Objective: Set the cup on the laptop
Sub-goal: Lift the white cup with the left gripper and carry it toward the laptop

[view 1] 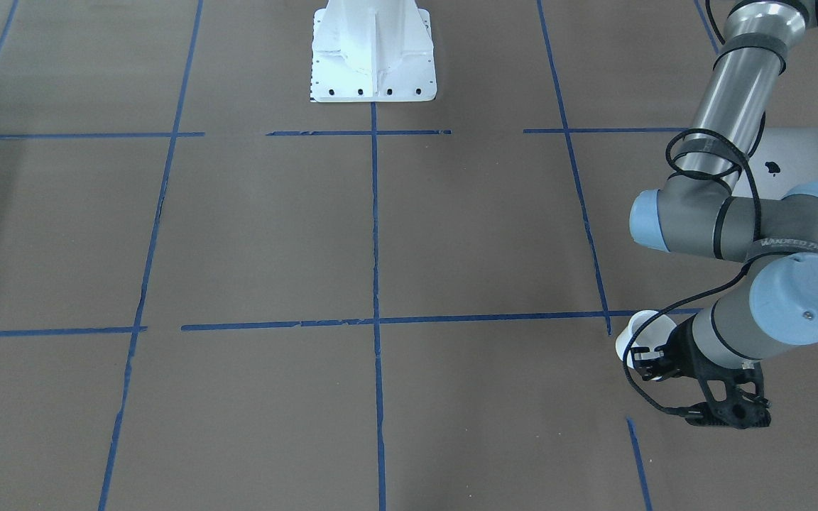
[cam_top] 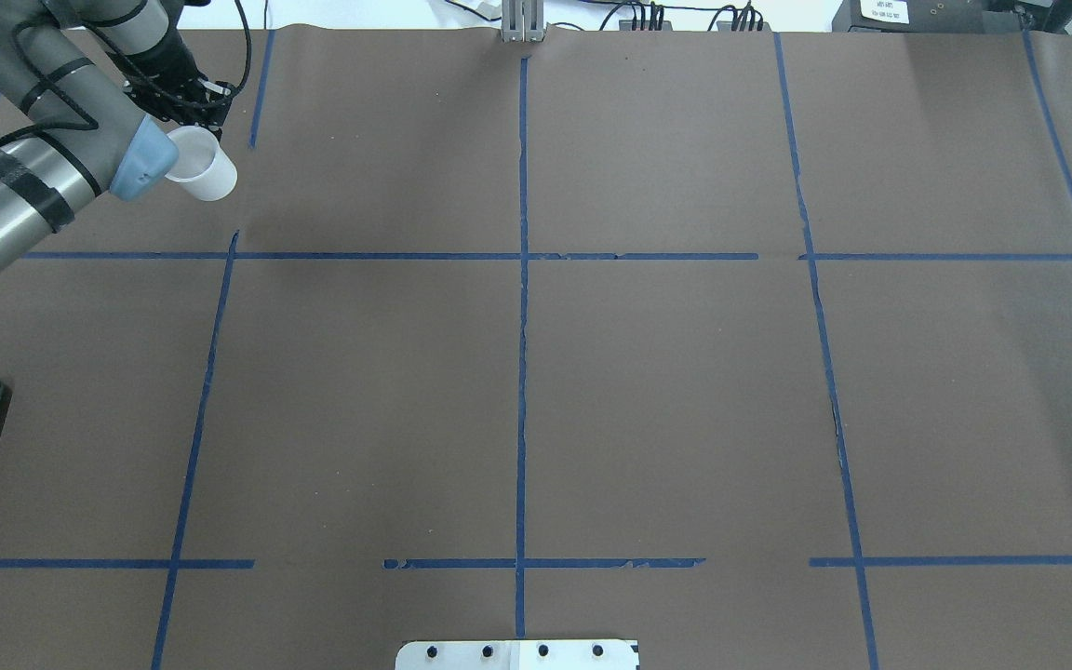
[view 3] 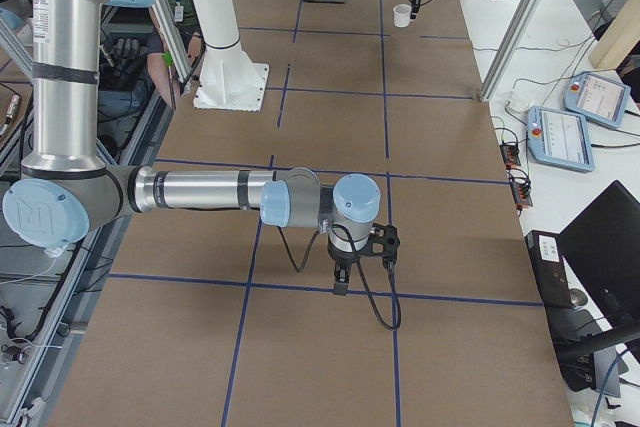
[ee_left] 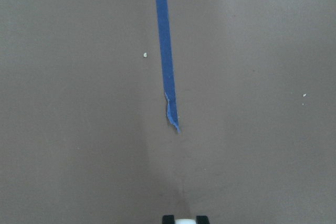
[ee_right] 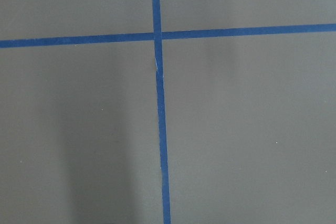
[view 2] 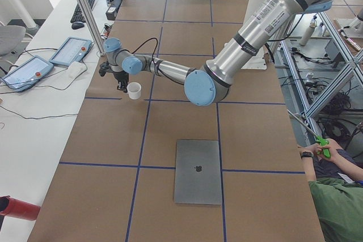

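Note:
The small white cup (view 1: 635,339) is at the far left of the table, upright, at or just above the brown surface; it also shows in the overhead view (cam_top: 203,173) and the left side view (view 2: 134,89). My left gripper (view 1: 649,360) is shut on the cup's rim; the left wrist view shows a bit of white rim (ee_left: 184,221) between the dark fingertips. The closed silver-grey laptop (view 1: 799,157) lies flat nearer the robot, apart from the cup, partly behind my left arm; it also shows in the left side view (view 2: 198,171). My right gripper (view 3: 360,259) hangs well above the table's right part; I cannot tell if it is open.
The white robot pedestal (view 1: 372,53) stands at the table's middle near edge. Blue tape lines (cam_top: 523,279) grid the brown cover. Teach pendants (view 2: 71,51) lie on a side table past the cup. A person (view 2: 334,196) sits beside the table's robot side.

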Controlling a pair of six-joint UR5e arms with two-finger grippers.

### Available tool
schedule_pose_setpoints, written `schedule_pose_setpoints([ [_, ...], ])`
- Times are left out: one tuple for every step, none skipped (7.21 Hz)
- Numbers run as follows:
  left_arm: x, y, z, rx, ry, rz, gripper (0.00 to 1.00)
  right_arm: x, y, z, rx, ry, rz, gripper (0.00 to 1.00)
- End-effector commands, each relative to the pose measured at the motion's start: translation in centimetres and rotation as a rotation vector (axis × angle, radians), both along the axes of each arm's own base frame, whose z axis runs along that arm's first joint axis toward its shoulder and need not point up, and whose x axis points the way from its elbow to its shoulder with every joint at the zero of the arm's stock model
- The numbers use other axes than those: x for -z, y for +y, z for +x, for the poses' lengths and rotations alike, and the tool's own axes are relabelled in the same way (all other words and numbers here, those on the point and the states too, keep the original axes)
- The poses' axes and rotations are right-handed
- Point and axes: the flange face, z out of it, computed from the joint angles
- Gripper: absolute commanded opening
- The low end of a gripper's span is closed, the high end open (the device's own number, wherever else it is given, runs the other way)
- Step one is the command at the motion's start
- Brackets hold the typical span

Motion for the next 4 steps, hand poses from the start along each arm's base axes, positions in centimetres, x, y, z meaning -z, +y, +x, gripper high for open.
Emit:
schedule_pose_setpoints([
  [0.0, 3.1, -4.7, -0.001, -0.021, -0.002, 0.0, 0.0, 0.0, 0.0, 0.0, 0.0, 0.0, 1.0],
  [-1.5, 6.1, -7.2, 0.013, -0.017, 0.007, 0.0, 0.0, 0.0, 0.0, 0.0, 0.0, 0.0, 1.0],
  [-2.6, 9.3, -9.8, 0.027, -0.012, 0.013, 0.0, 0.0, 0.0, 0.0, 0.001, 0.0, 0.001, 1.0],
  [-5.7, 13.8, -11.9, 0.026, -0.019, -0.006, 0.0, 0.0, 0.0, 0.0, 0.001, 0.0, 0.001, 1.0],
])
